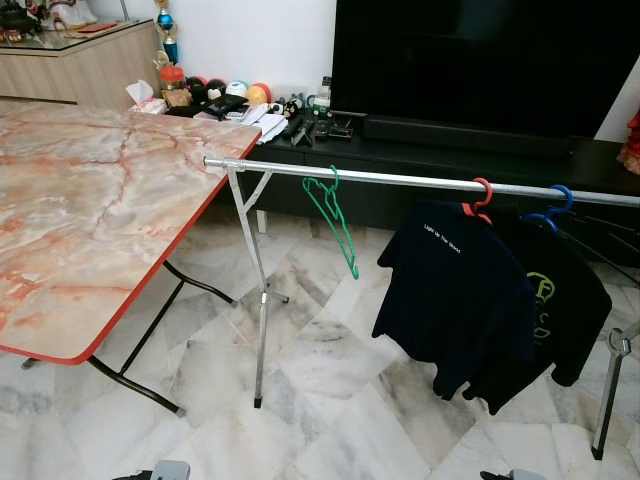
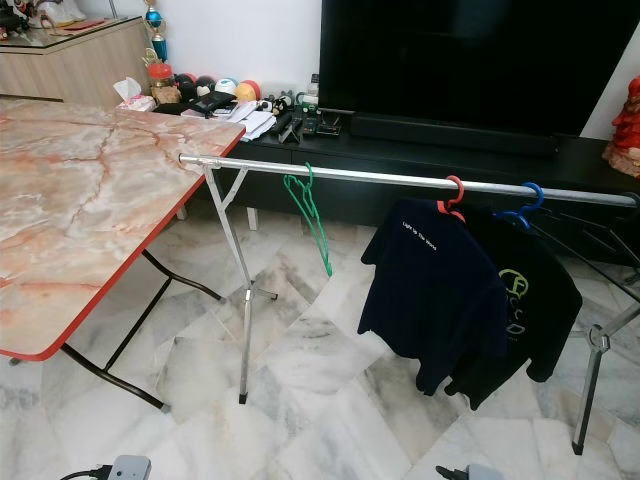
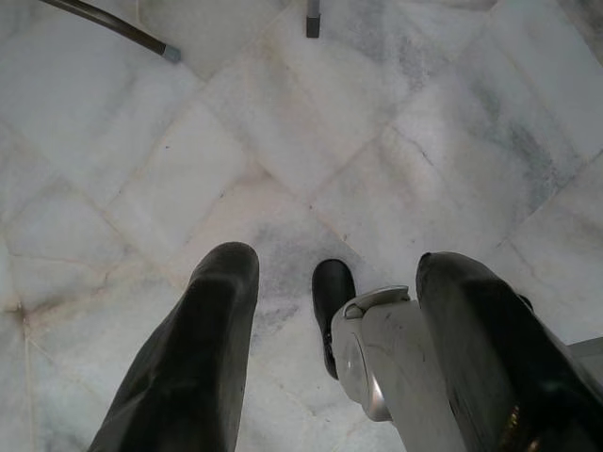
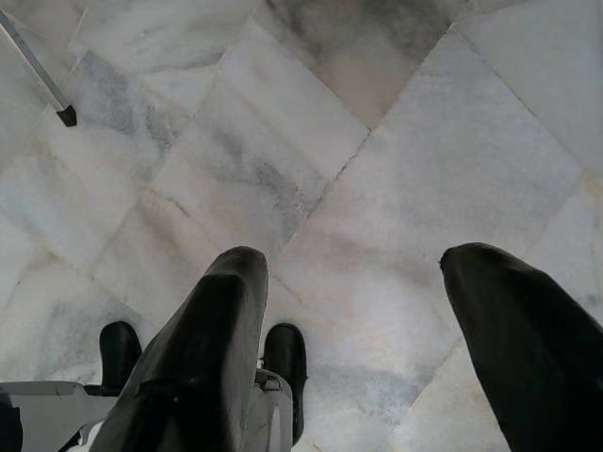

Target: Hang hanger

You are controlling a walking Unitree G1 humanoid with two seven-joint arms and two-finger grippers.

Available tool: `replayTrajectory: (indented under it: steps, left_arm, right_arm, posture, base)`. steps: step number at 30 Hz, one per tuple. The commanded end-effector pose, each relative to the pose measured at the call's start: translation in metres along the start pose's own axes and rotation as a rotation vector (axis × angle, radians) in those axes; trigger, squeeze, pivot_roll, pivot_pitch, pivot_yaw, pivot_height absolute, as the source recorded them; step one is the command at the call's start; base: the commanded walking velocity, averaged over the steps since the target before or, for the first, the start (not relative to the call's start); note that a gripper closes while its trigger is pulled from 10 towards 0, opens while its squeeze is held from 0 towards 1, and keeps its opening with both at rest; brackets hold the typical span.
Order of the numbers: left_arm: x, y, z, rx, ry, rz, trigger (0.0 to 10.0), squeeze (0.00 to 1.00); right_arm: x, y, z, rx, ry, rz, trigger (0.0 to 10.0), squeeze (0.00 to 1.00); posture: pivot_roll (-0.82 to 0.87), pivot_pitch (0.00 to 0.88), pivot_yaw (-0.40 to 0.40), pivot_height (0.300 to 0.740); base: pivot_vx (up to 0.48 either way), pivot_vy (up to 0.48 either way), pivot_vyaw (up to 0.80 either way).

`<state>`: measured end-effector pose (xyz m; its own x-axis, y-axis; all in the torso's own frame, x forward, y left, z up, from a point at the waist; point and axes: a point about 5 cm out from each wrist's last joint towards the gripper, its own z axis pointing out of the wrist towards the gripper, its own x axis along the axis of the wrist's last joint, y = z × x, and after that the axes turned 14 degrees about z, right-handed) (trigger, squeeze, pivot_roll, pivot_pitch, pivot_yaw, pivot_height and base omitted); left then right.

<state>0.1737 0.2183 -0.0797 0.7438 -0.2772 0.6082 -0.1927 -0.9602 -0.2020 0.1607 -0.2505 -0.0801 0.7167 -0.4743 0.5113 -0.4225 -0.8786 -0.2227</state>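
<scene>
A bare green hanger (image 1: 335,217) hangs by its hook on the silver rail (image 1: 400,180) of a drying rack, near the rail's left end. Further right on the rail, a red hanger (image 1: 478,198) and a blue hanger (image 1: 553,207) each carry a dark T-shirt (image 1: 455,295). My left gripper (image 3: 330,282) hangs low, open, pointing at the marble floor with nothing between its fingers. My right gripper (image 4: 353,273) also hangs open and empty over the floor.
A marble-topped folding table (image 1: 80,230) with a red edge stands at the left, close to the rack's left leg (image 1: 258,300). Behind the rack is a low black TV cabinet (image 1: 450,155) with clutter and a large screen. White marble floor lies in front of me.
</scene>
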Motion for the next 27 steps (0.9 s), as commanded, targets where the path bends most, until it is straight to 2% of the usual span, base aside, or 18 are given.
replayTrajectory:
  steps: [1, 8, 9, 10, 12, 13, 22, 27]
  left_arm:
    - [-0.003, 0.0, -0.001, -0.005, -0.016, 0.018, 10.0, 0.0]
    - [-0.003, 0.0, -0.001, -0.005, -0.016, 0.018, 10.0, 0.0]
    - [-0.003, 0.001, -0.001, -0.003, -0.017, 0.019, 10.0, 0.0]
    - [-0.003, 0.001, -0.001, -0.003, -0.017, 0.019, 10.0, 0.0]
    - [0.02, -0.006, 0.005, 0.06, 0.046, -0.066, 10.0, 0.0]
    - [0.025, -0.005, 0.006, 0.064, 0.058, -0.075, 10.0, 0.0]
    - [0.034, 0.003, 0.009, 0.052, 0.084, -0.086, 10.0, 0.0]
    - [0.025, 0.006, 0.007, 0.043, 0.076, -0.088, 10.0, 0.0]
  right_arm:
    - [-0.001, 0.002, -0.001, -0.003, -0.003, -0.004, 10.0, 0.0]
    - [-0.001, 0.002, -0.001, -0.003, -0.003, -0.004, 10.0, 0.0]
    - [-0.001, 0.001, -0.001, 0.0, -0.003, 0.001, 10.0, 0.0]
    - [-0.001, 0.001, -0.001, 0.0, -0.003, 0.001, 10.0, 0.0]
    - [0.032, -0.017, 0.005, 0.057, 0.091, 0.075, 10.0, 0.0]
    - [0.036, -0.019, 0.005, 0.062, 0.104, 0.089, 10.0, 0.0]
    - [0.04, -0.016, 0.005, 0.047, 0.125, 0.119, 10.0, 0.0]
    - [0.041, -0.017, 0.005, 0.061, 0.131, 0.121, 10.0, 0.0]
  posture:
    - [0.06, 0.0, -0.036, 0.74]
    - [0.06, 0.0, -0.036, 0.74]
    - [0.0, 0.0, 0.0, 0.74]
    - [0.0, 0.0, 0.0, 0.74]
    - [0.03, 0.0, -0.008, 0.74]
    - [0.03, 0.0, -0.009, 0.74]
    - [0.04, 0.0, -0.024, 0.74]
    - [0.03, 0.0, -0.021, 0.74]
  base:
    - [0.0, 0.0, 0.0]
    - [0.0, 0.0, 0.0]
    - [0.0, 0.0, 0.0]
    - [0.0, 0.0, 0.0]
    - [0.0, 0.0, 0.0]
    - [0.0, 0.0, 0.0]
    - [0.0, 0.0, 0.0]
    - [0.0, 0.0, 0.0]
